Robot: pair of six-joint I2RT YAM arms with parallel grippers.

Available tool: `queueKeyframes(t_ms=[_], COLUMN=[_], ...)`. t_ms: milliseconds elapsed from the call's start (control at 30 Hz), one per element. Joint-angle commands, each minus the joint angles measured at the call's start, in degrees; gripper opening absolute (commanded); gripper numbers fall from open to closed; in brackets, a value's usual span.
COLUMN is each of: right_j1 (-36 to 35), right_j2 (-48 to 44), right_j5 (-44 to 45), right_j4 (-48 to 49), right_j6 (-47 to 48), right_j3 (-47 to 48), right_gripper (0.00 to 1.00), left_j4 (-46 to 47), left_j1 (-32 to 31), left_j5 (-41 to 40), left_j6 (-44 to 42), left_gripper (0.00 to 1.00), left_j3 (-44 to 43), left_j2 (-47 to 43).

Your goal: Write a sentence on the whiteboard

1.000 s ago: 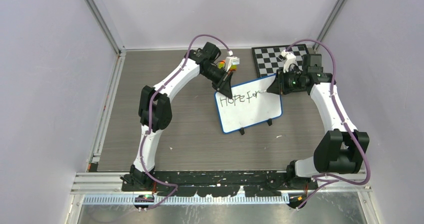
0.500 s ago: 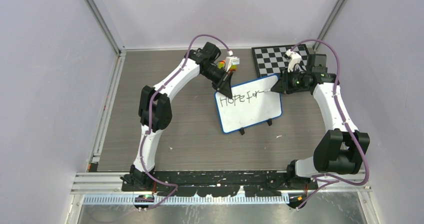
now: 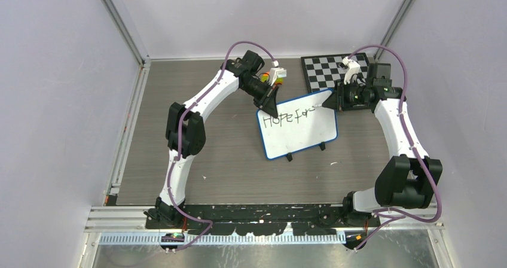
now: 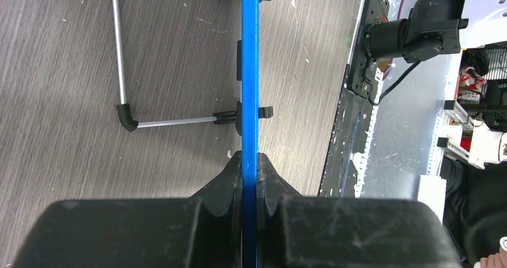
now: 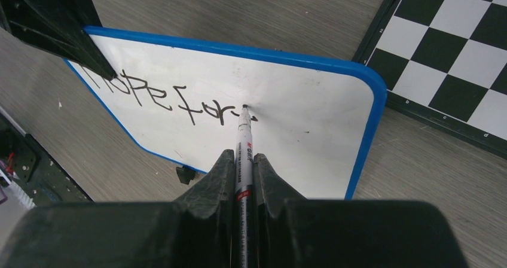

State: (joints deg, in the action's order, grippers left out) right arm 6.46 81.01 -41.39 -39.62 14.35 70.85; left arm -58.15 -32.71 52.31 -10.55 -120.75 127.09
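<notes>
Between left fingers (image 4: 220,187), whiteboard (image 4: 249,70) (edge-on)

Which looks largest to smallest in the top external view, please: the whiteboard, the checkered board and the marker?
1. whiteboard
2. checkered board, partly hidden, yet it looks smaller
3. marker, only a thin sliver

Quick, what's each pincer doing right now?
Left pincer: closed, clamping the whiteboard by its blue rim.
Right pincer: closed, holding the marker.
</notes>
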Motion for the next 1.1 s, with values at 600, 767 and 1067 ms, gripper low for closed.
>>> queueKeyframes(t_ms=[600, 767, 1067], right_j1=[0.0, 0.0, 0.1], right_j2=[-1.1, -0.8, -0.9], right_j5=[1.0, 1.3, 4.1], right_j4=[-2.1, -3.9, -3.7], right_j6=[4.4, 6.0, 5.7], right_j3=[-1.3, -1.3, 2.1], right_gripper=[0.0, 0.0, 0.0], left_j4=[-1.7, -1.7, -1.6], left_j1=[-1.4, -1.3, -1.3], left_j5=[0.4, 0.3, 0.6], left_j6=[-0.7, -0.8, -0.7], left_gripper=[0.0, 0.0, 0.0], left_j3=[-2.3, -2.1, -2.1], left_j2=[1.7, 1.5, 1.6])
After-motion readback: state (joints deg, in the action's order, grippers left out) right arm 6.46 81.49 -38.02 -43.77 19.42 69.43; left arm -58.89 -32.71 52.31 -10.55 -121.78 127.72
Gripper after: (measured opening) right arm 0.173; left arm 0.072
